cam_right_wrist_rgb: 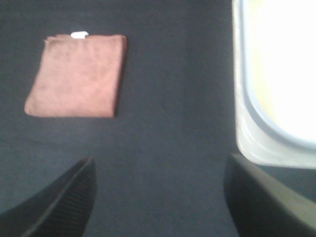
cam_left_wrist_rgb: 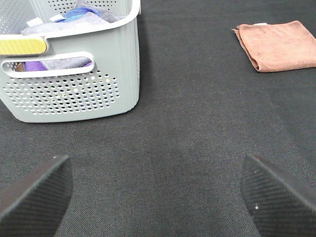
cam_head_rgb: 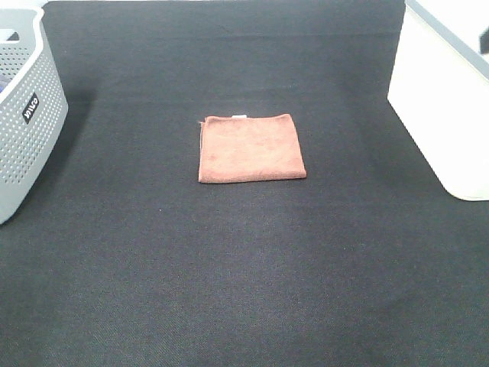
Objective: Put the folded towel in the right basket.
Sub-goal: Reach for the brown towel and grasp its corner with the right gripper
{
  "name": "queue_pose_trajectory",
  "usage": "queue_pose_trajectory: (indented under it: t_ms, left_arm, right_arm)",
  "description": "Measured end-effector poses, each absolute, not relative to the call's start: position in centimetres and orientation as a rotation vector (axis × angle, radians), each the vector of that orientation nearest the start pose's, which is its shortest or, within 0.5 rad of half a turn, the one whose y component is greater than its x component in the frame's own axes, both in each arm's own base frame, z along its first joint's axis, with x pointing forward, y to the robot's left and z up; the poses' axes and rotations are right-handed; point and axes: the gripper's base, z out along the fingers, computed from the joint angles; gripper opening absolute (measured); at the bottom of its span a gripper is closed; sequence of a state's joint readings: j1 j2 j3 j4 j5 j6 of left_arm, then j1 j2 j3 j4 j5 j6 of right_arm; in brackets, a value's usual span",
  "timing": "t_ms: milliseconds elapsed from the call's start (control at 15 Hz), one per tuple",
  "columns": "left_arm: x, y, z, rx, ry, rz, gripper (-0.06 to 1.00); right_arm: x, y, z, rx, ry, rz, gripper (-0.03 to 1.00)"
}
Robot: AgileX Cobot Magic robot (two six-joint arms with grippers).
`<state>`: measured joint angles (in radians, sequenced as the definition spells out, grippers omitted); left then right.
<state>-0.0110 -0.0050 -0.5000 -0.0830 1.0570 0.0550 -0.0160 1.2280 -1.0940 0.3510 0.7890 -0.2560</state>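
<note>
A folded rust-brown towel (cam_head_rgb: 250,147) lies flat on the black table, in the middle of the exterior high view. It also shows in the left wrist view (cam_left_wrist_rgb: 279,45) and in the right wrist view (cam_right_wrist_rgb: 76,75). The white right basket (cam_head_rgb: 447,99) stands at the right edge, and its rim shows in the right wrist view (cam_right_wrist_rgb: 247,123). My left gripper (cam_left_wrist_rgb: 158,197) is open and empty above bare table. My right gripper (cam_right_wrist_rgb: 158,197) is open and empty between towel and white basket. Neither gripper shows in the exterior high view.
A grey perforated basket (cam_head_rgb: 23,115) stands at the left edge; in the left wrist view it (cam_left_wrist_rgb: 74,89) holds several folded cloths. The black cloth table (cam_head_rgb: 244,290) stretches bare in front of the towel.
</note>
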Motion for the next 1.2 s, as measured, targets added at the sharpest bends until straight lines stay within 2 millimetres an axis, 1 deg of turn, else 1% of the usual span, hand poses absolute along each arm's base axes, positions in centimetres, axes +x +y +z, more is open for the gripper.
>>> queue_pose_trajectory:
  t_ms: [67,133,200,333,400,533,600,667,733,800,1000,1067,1200]
  left_arm:
    - [-0.6,-0.7,27.8,0.071,2.032,-0.072,0.87]
    - [-0.6,-0.7,27.8,0.071,2.032,-0.072,0.87]
    - [-0.6,-0.7,27.8,0.071,2.032,-0.072,0.87]
    - [-0.6,-0.7,27.8,0.071,2.032,-0.072,0.87]
    - [-0.6,-0.7,27.8,0.071,2.032,-0.072,0.87]
    - [-0.6,-0.7,27.8,0.071,2.032,-0.072,0.87]
    - [-0.6,-0.7,27.8,0.071,2.032,-0.072,0.87]
    - [-0.6,-0.7,27.8,0.071,2.032,-0.072,0.87]
    - [-0.6,-0.7,27.8,0.071,2.032,-0.072,0.87]
    - [-0.6,-0.7,27.8,0.071,2.032,-0.072,0.87]
    - [-0.6,-0.7,27.8,0.071,2.032,-0.072,0.87]
    - [-0.6,-0.7,27.8,0.071,2.032,-0.072,0.87]
    - [-0.6,-0.7,27.8,0.071,2.032,-0.072,0.87]
  right_arm:
    - [26.7,2.0,34.6,-0.102,2.369,0.318,0.69]
    - [28.3,3.0,34.1,-0.150,2.389,0.347,0.69]
    - [29.2,4.3,33.9,-0.210,2.398,0.366,0.69]
    - [30.8,8.1,32.7,-0.338,2.427,0.426,0.69]
    - [31.6,9.9,32.1,-0.374,2.441,0.457,0.69]
    - [33.7,12.2,30.6,-0.363,2.489,0.504,0.69]
    - [35.5,13.0,29.2,-0.318,2.539,0.540,0.68]
    - [36.8,13.4,28.2,-0.302,2.574,0.551,0.67]
    - [36.8,13.4,28.2,-0.302,2.574,0.551,0.67]
    - [38.0,13.8,27.3,-0.300,2.598,0.557,0.66]
    - [41.3,15.1,24.3,-0.288,2.688,0.605,0.65]
    - [42.8,15.6,23.0,-0.294,2.711,0.619,0.65]
    - [44.6,16.2,20.8,-0.302,2.743,0.624,0.65]
